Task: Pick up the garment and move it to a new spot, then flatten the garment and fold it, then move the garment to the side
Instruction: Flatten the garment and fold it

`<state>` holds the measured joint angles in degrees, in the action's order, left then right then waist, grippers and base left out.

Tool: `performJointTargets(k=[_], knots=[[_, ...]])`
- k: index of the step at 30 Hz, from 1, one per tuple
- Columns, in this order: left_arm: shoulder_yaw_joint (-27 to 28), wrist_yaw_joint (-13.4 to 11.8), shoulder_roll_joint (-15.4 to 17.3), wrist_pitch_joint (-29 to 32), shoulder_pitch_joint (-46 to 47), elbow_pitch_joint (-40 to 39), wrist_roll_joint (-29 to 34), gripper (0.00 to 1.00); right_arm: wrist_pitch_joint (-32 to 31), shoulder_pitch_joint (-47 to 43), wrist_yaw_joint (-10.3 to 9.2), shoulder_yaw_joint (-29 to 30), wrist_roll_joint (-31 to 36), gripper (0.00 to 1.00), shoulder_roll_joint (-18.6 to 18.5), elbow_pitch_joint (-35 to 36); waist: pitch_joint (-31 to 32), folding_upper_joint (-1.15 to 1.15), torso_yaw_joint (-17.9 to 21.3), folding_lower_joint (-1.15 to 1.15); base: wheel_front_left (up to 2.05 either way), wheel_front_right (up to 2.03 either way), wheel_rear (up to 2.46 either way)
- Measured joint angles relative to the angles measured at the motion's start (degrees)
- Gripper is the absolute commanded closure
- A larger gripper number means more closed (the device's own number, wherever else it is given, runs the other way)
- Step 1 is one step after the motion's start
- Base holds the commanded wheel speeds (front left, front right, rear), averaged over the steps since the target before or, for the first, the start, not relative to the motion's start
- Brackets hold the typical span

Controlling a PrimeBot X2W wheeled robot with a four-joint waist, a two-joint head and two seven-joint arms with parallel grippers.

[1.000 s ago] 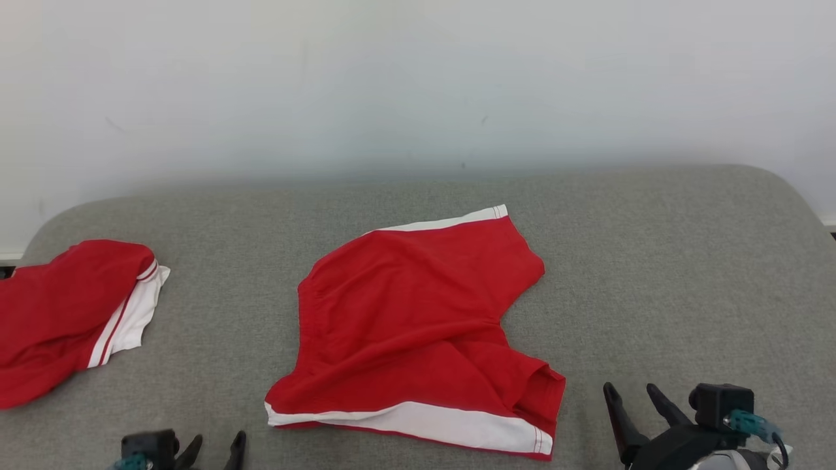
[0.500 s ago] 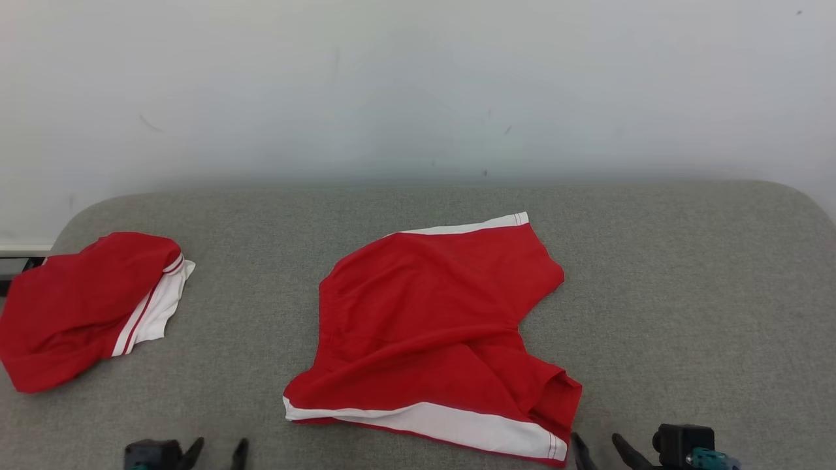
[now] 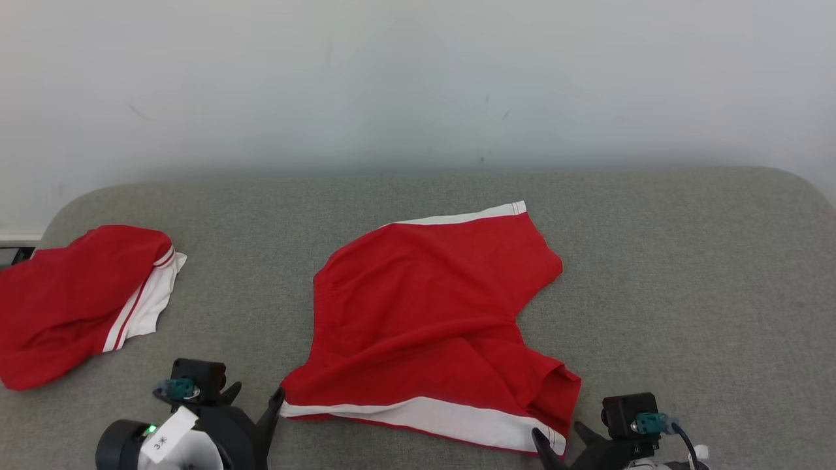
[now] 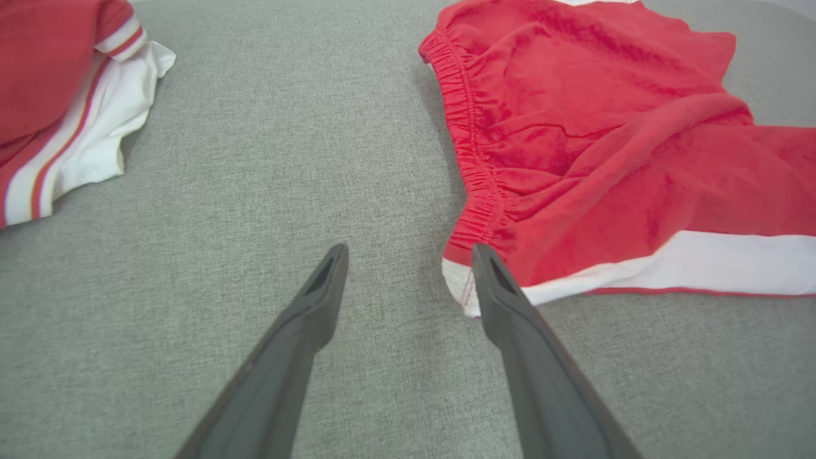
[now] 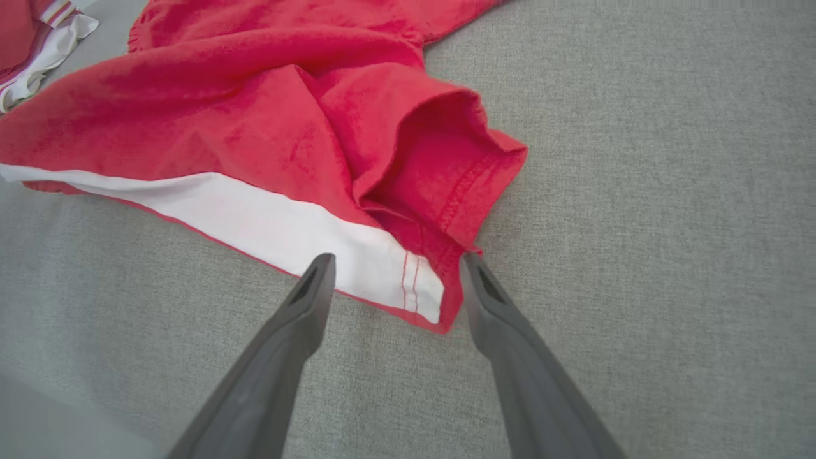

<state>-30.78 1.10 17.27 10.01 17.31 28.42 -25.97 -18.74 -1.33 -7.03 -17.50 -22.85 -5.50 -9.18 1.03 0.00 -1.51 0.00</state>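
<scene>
Head view: red shorts (image 3: pixel 424 313) on grey cushion (image 3: pixel 653 261); both jaws wide apart, empty, at near corners.

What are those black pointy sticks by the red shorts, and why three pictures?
It's a robot with two arms. The sticks are its jaws, for pinching things. One picture comes from its head camera, looking down at a grey cushioned surface. The other two come from cameras on its wrists. Red shorts with white stripes lie in the middle; another red garment lies at the robot's left. The left jaws and right jaws are open, one at each near corner of the shorts, holding nothing.
</scene>
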Motion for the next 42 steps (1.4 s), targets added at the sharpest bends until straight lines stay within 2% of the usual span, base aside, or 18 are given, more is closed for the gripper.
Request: performJointTargets(k=[4, 8, 15, 23, 30, 34, 35, 38, 42], knots=[[-0.64, 0.46, 0.07, 3.36, 1.32, -0.2, 0.0, 0.0, -2.37, 1.02, -0.04, 0.07, 1.0, 0.0, 0.0, -0.08, -0.86, 0.0, 0.11, 0.0, 0.0, 0.0, 0.0], [-1.46, 1.3, 0.11, 6.47, 1.79, -0.74, -0.21, 0.0, -4.33, 1.23, -0.07, 0.36, 1.77, 0.09, 0.02, -0.04, -1.81, 0.0, 0.19, 0.0, 0.0, 0.0, 0.0], [-1.89, 2.03, 1.23, 10.21, 0.59, -2.93, -1.3, 0.0, -6.1, 1.87, -0.1, 1.15, 1.87, 0.12, 0.27, 0.35, -2.7, 0.0, -0.08, 0.0, 0.0, 0.0, 0.0], [-2.27, 2.5, 1.67, 12.15, -0.83, -6.43, -1.94, 0.0, -7.61, 1.68, -0.11, 2.7, 2.29, 0.24, 0.37, 1.11, -2.21, 0.0, -0.87, 0.0, 0.0, 0.0, 0.0], [-1.91, 2.46, 2.93, 13.78, -2.42, -9.38, -3.42, 0.0, -8.94, 0.29, -0.11, 3.08, 2.79, 0.24, 0.85, 1.8, -1.26, 0.0, -1.25, -0.01, 0.0, 0.0, 0.0], [-1.96, 2.5, 2.48, 14.75, -2.38, -9.4, -3.91, 0.0, -9.57, 0.14, -0.11, 3.14, 2.89, 0.25, 1.03, 2.0, -1.3, 0.0, -1.12, 0.0, 0.0, 0.0, 0.0], [-1.94, 2.5, 2.4, 15.19, -2.34, -9.4, -3.92, 0.0, -9.6, 0.14, -0.11, 3.13, 2.89, 0.27, 1.11, 2.09, -1.34, 0.0, -1.07, 0.0, 0.0, 0.0, 0.0], [-1.86, 2.46, 2.38, 16.05, -1.84, -9.35, -4.26, 0.02, -10.14, 0.14, -0.11, 2.99, 3.16, 0.42, 1.26, 2.37, -1.54, 0.0, -0.89, -0.01, 0.0, 0.0, 0.0], [-1.68, 2.45, 2.38, 16.97, -1.12, -9.2, -4.34, 0.05, -10.9, 0.15, -0.11, 2.88, 3.28, 0.5, 1.52, 2.67, -2.03, 0.0, -0.6, -0.01, 0.0, 0.0, 0.0]])
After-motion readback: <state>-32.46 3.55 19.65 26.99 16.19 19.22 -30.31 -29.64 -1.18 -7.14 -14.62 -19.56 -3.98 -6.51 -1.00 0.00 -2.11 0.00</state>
